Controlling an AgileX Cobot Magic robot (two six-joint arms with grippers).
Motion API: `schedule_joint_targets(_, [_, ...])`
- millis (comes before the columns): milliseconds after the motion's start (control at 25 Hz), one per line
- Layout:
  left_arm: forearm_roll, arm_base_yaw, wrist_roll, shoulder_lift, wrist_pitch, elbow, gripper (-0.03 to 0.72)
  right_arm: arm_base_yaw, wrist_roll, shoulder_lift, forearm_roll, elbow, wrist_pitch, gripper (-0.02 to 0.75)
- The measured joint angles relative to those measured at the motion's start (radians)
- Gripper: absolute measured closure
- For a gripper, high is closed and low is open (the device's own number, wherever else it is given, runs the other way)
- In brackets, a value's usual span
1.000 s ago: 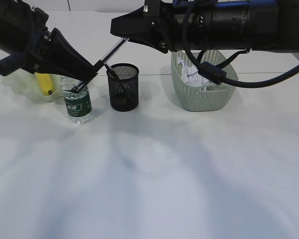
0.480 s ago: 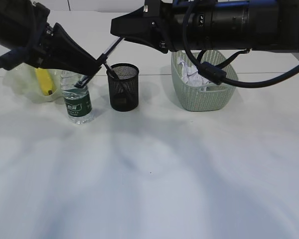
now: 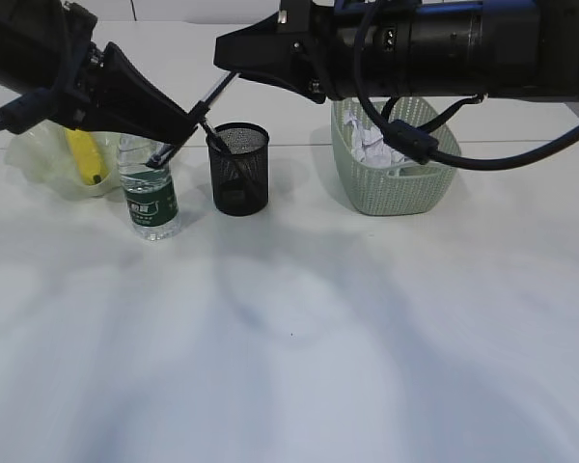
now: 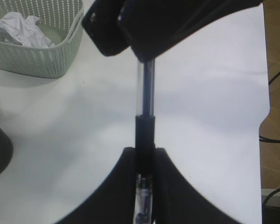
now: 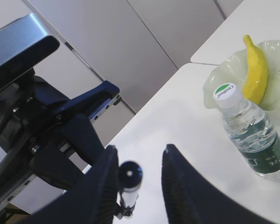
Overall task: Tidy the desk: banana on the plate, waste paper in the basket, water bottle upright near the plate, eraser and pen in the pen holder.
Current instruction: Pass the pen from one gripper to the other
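One slim pen (image 4: 144, 100) — black mesh cup (image 3: 238, 169)

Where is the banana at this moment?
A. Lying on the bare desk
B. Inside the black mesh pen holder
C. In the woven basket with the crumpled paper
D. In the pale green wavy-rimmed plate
D: the banana lies inside the plate, behind the upright water bottle.

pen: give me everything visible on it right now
The pen is slim, with a clear plastic barrel and a black grip section. It hangs tilted in mid-air above the pen holder, not yet inside. The left gripper is shut on its middle; its upper end lies between the right gripper jaws, which stand apart with a gap on one side.
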Motion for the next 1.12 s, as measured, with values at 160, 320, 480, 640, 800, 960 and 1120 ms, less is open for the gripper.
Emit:
schedule_joint_targets(160, [0.000, 0.000, 0.000, 0.000, 0.000, 0.000, 0.651, 0.000, 0.000, 0.000, 0.000, 0.000, 0.000, 0.498])
schedule_joint_targets(320, [0.000, 0.000, 0.000, 0.000, -0.002, 0.000, 0.651, 0.000, 0.000, 0.000, 0.000, 0.000, 0.000, 0.568])
schedule_joint_targets(480, [0.000, 0.000, 0.000, 0.000, -0.008, 0.000, 0.651, 0.000, 0.000, 0.000, 0.003, 0.000, 0.002, 0.681])
schedule_joint_targets(640, [0.000, 0.000, 0.000, 0.000, -0.008, 0.000, 0.651, 0.000, 0.000, 0.000, 0.006, 0.000, 0.004, 0.687])
schedule_joint_targets(800, [0.000, 0.000, 0.000, 0.000, -0.008, 0.000, 0.651, 0.000, 0.000, 0.000, 0.006, 0.000, 0.004, 0.687])
schedule_joint_targets(960, [0.000, 0.000, 0.000, 0.000, -0.008, 0.000, 0.651, 0.000, 0.000, 0.000, 0.007, 0.000, 0.004, 0.687])
schedule_joint_targets(1120, [0.000, 0.000, 0.000, 0.000, -0.008, 0.000, 0.651, 0.000, 0.000, 0.000, 0.007, 0.000, 0.004, 0.687])
